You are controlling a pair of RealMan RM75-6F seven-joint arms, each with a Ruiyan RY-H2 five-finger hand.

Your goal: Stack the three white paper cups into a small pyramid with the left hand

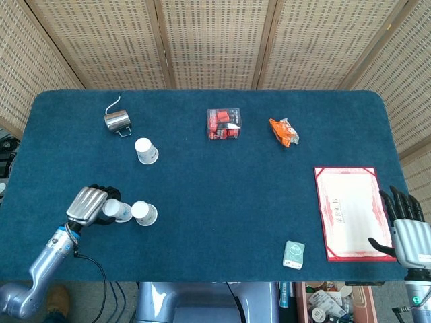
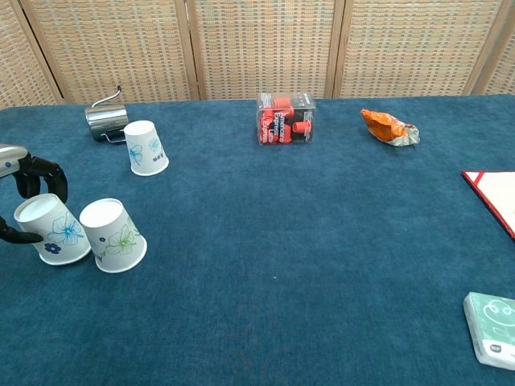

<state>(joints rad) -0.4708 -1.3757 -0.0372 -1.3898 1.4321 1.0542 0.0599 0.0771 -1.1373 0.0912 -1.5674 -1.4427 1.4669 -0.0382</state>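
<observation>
Three white paper cups with flower prints stand upside down on the blue table. My left hand [image 1: 90, 204] grips the blue-flowered cup [image 2: 54, 229] at the front left and holds it right beside the green-flowered cup [image 2: 113, 236]; the two cups touch or nearly touch. In the head view these are the held cup [image 1: 118, 210] and its neighbour [image 1: 144, 213]. The third cup [image 1: 145, 150] stands apart, further back, near the metal pitcher; the chest view shows it too [image 2: 146, 148]. My right hand [image 1: 406, 225] hangs past the table's front right corner, fingers spread, holding nothing.
A small steel pitcher [image 1: 118, 120] lies on its side at the back left. A clear box of red items [image 1: 223, 124] and an orange snack packet [image 1: 283, 131] lie at the back. A red-edged certificate [image 1: 351, 211] and a green card pack [image 1: 293, 254] lie at the right.
</observation>
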